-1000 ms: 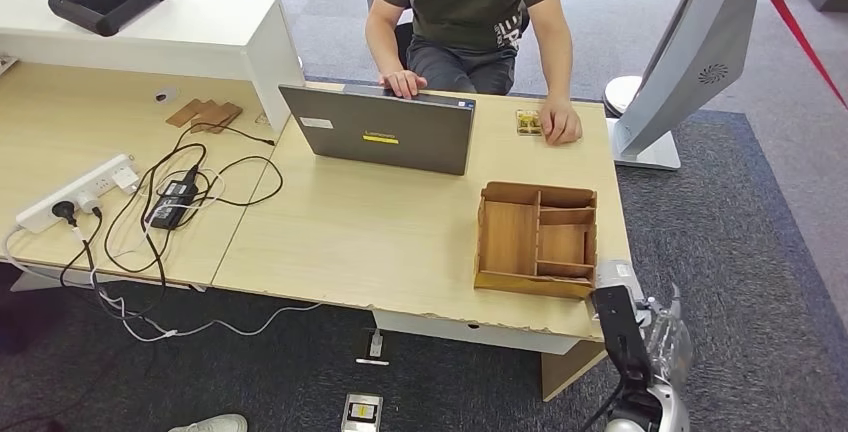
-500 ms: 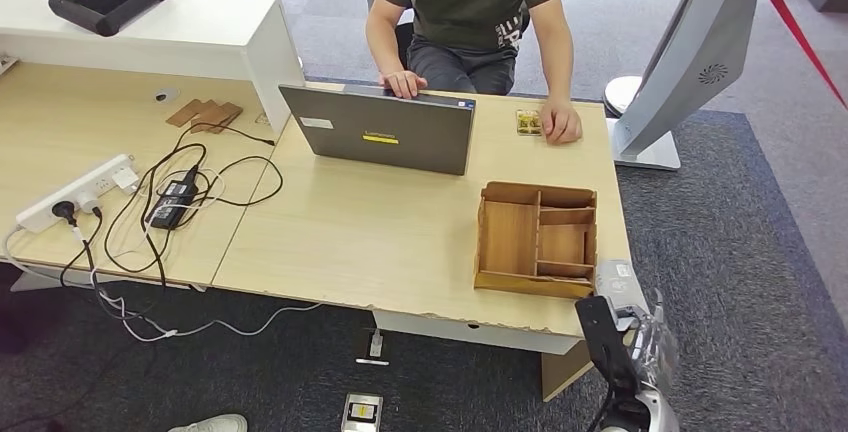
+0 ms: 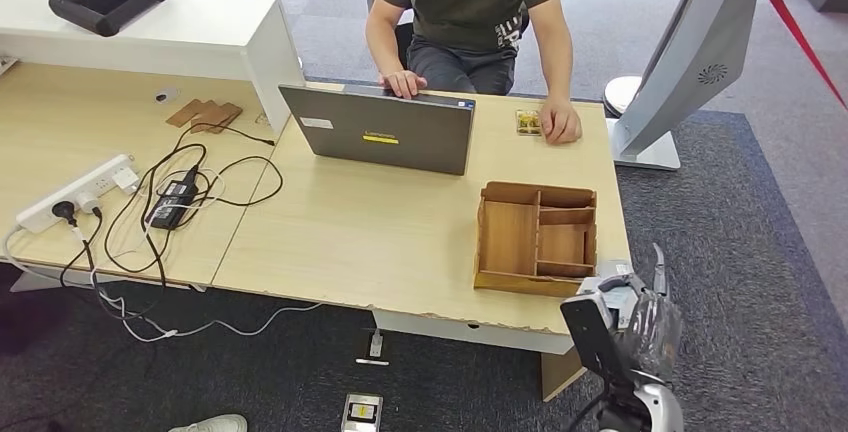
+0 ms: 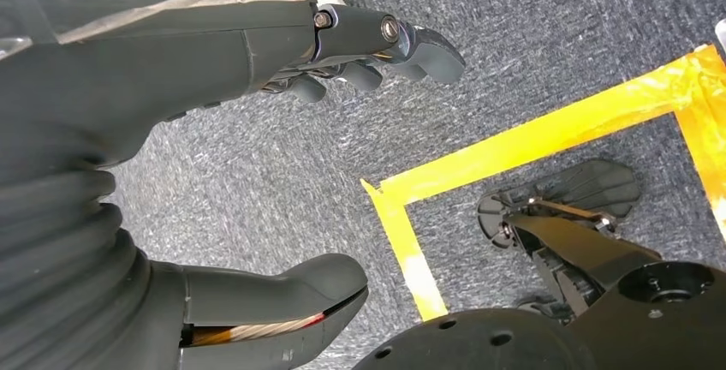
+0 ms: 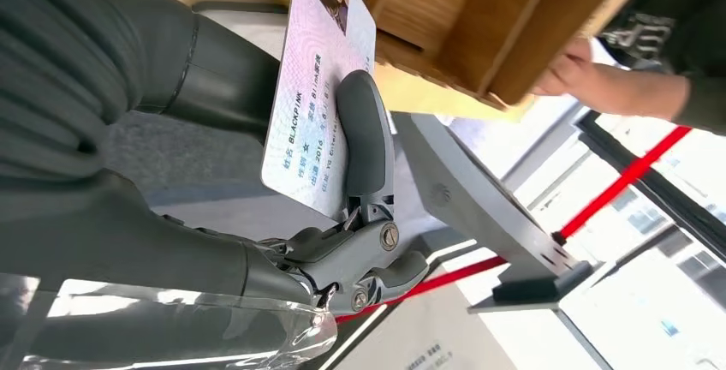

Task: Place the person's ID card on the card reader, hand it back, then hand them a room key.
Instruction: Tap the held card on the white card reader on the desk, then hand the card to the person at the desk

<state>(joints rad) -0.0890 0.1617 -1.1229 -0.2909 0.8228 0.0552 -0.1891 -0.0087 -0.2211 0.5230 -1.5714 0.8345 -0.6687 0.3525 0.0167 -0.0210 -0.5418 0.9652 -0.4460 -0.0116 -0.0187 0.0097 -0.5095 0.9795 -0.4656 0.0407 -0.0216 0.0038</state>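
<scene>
Our right hand (image 5: 342,207) held the ID card (image 5: 312,87) pinched between thumb and fingers, just off the tabletop (image 3: 400,242) corner beside the wooden organizer (image 3: 537,239). In the head view that hand (image 3: 640,317) sat low by the tabletop edge. Our left hand (image 4: 257,156) hung over the carpet, fingers apart and holding nothing. We could not pick out a card reader with any certainty. The person's hand (image 3: 560,122) rested on the far side of the tabletop. We judged the pinch shallow: the card could slip, or catch the organizer's wall as we lifted it over.
</scene>
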